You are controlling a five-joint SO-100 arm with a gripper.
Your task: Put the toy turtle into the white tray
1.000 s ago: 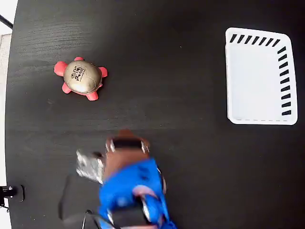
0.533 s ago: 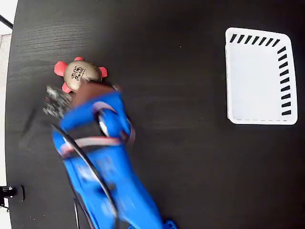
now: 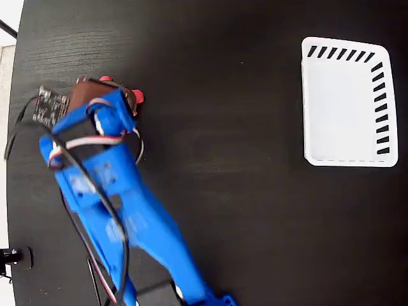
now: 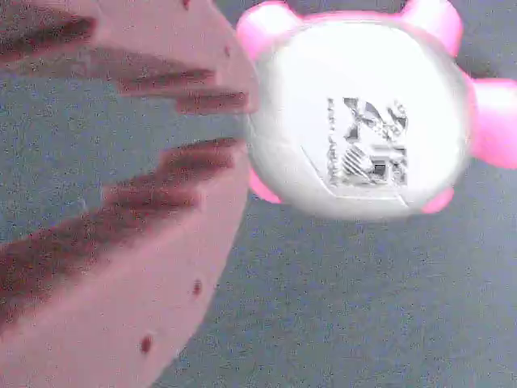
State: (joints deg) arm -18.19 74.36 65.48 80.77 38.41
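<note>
Tabletop [image 3: 242, 210]: black, matt, faint wood grain showing.
Toy turtle [image 4: 359, 121]: shell smooth and glossy, washed pale by glare in the wrist view, printed black mark on top; legs pink, look soft and rubbery.
White tray [image 3: 347, 105]: smooth plastic, slight sheen, slotted walls.
Arm [image 3: 121, 197]: blue plastic, satin finish.
Hand [image 4: 121, 186]: reddish plastic, ridged inner face, matt.

Small toy turtle with domed shell and printed mark [image 4: 359, 121]: far left of dark tabletop [image 3: 223, 159] in fixed view, mostly hidden under blue robot arm [image 3: 121, 210]. Only leg tips show past arm's wrist [image 3: 138, 97]. Arm runs from bottom edge up-left to turtle. Rectangular white plastic tray with slotted sides [image 3: 347, 105]: far right, well apart. Wrist view: ridged gripper finger [image 4: 121, 186] left of turtle, at shell edge.
</note>
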